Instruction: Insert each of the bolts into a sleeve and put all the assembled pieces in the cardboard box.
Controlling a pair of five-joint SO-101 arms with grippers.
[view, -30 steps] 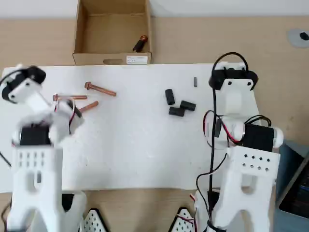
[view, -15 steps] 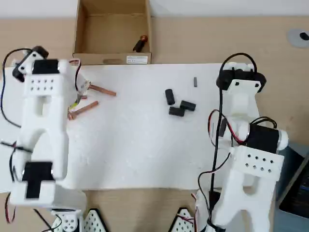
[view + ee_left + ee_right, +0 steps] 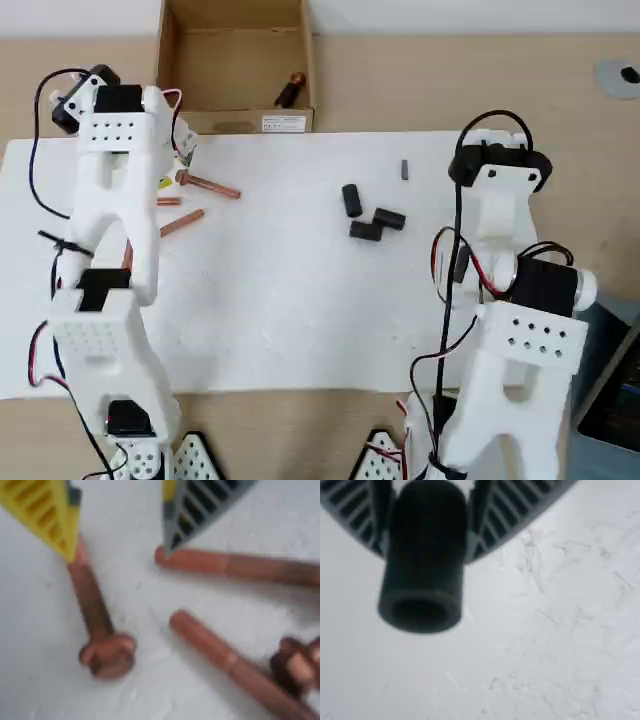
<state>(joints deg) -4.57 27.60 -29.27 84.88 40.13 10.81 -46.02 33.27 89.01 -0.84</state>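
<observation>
- Claw of the left arm (image 3: 119, 550): spread wide, with its yellow finger (image 3: 45, 510) and its grey ribbed finger (image 3: 200, 505) well apart and gripping nothing.
- Copper-coloured metal bolt with a flanged head (image 3: 97, 625): lies on the white foam sheet (image 3: 40, 680). The end of its shaft is tucked under the yellow fingertip, and its head points away from the claw.
- Second copper bolt (image 3: 240, 565): the end of its shaft sits right at the grey fingertip, and the rest runs off outside the gap between the fingers.
- Third copper bolt (image 3: 225, 662): lies clear of both fingers, near the first bolt's head. Another copper bolt head (image 3: 295, 667) sits just beside it, and I cannot tell whether the two touch.
- Left arm (image 3: 115, 190): in the high view it is stretched over the far-left part of the sheet, above the bolts and just in front of the brown cardboard box (image 3: 160, 70).
- Claw of the right arm (image 3: 426, 552): pinches a black cylindrical sleeve (image 3: 422, 565) between two grey ribbed fingers (image 3: 510, 510). The sleeve sticks out past the fingertips, its open bore faces the camera, and the white sheet is behind it.
- Loose black sleeves: three lie close together mid-sheet, one (image 3: 351, 200), another (image 3: 366, 231) and the last (image 3: 389, 218), nearer the right arm than the left.
- Assembled piece (image 3: 290, 90): a black sleeve with a copper bolt head lies inside the box by its right wall.
</observation>
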